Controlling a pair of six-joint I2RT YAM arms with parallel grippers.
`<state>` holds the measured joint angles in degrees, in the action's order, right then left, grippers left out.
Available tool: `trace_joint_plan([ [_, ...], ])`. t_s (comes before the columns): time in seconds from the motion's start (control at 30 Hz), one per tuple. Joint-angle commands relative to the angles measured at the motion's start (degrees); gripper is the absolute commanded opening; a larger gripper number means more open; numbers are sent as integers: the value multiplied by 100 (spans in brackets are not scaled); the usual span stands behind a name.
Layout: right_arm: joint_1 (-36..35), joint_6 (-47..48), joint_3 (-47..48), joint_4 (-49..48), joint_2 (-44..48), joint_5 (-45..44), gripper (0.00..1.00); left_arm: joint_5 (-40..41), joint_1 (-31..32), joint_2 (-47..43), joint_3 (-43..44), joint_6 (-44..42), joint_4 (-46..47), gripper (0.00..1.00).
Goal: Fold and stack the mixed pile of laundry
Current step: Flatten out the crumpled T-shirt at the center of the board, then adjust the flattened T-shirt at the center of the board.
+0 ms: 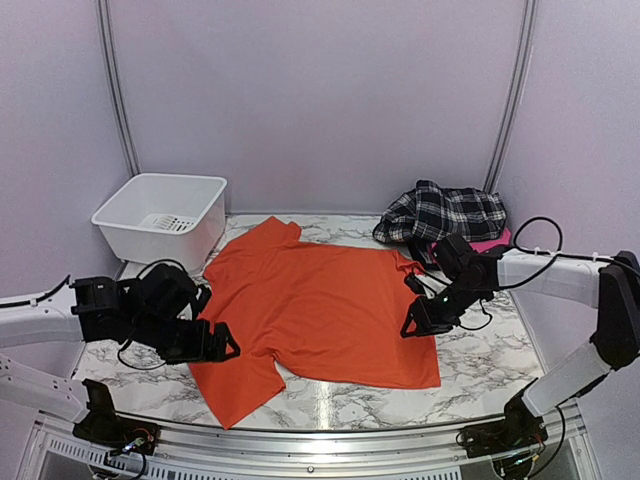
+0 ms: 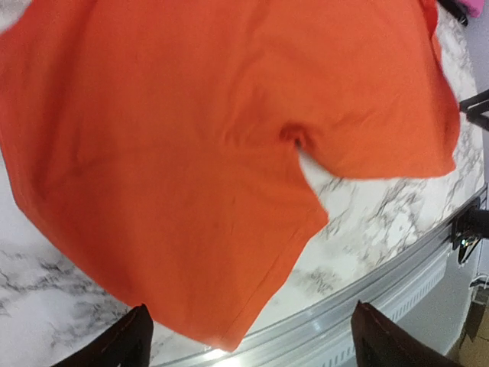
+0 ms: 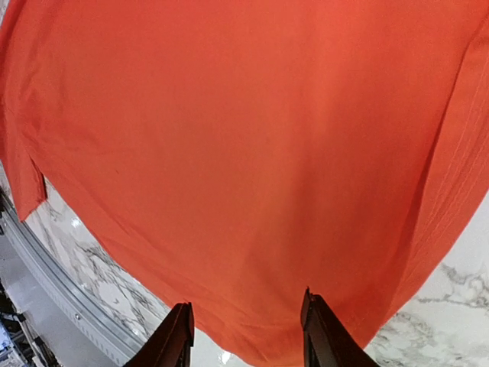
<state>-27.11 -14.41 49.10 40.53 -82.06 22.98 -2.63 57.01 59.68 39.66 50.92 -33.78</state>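
Left arm (image 1: pixel 35 325): white shell links, black joint housings.
Right arm (image 1: pixel 560 272): same white-and-black build.
Cables (image 1: pixel 537 219): black, looped near each wrist.
Tool fingers (image 3: pixel 174 340): dark, tapered.
Bases (image 1: pixel 105 425): black, wiring exposed.

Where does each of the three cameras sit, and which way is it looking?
Top external: above and behind the arms, looking down at the marble table; both arms show, left gripper and right gripper at the orange t-shirt.
Left wrist: on the left arm, looking down at a sleeve and the near rail; its two fingers show.
Right wrist: on the right arm, looking across the cloth; its two fingers show.
Shared: all see the orange t-shirt on marble.
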Motion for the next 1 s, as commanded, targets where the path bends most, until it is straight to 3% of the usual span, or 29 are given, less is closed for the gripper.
trace_joint_plan([
  [0.0, -22, -127, 542, -367, -443, -257, 45, 1236, -557, 452, 737, -389, -140, 99],
  [0.1, -22, -119, 800, -547, -781, -198, 45, 1312, -1249, 913, 1208, -614, 96, 99],
  [0.27, -20, -107, 734, -795, -1047, 51, 45, 473, -2145, 1993, 1737, -1057, 628, 98],
  [0.47, -22, -299, 1, -1229, -1154, 336, 46, -159, -2692, 2841, 1400, -1053, 1170, 76],
  [0.73, 117, -469, -563, -1368, -1049, 302, 48, -355, -3148, 2617, -68, -513, 1866, 76],
  [0.97, 618, -365, -710, -980, -740, 73, 51, 9, -3518, 1105, -1107, 216, 1211, 79],
])
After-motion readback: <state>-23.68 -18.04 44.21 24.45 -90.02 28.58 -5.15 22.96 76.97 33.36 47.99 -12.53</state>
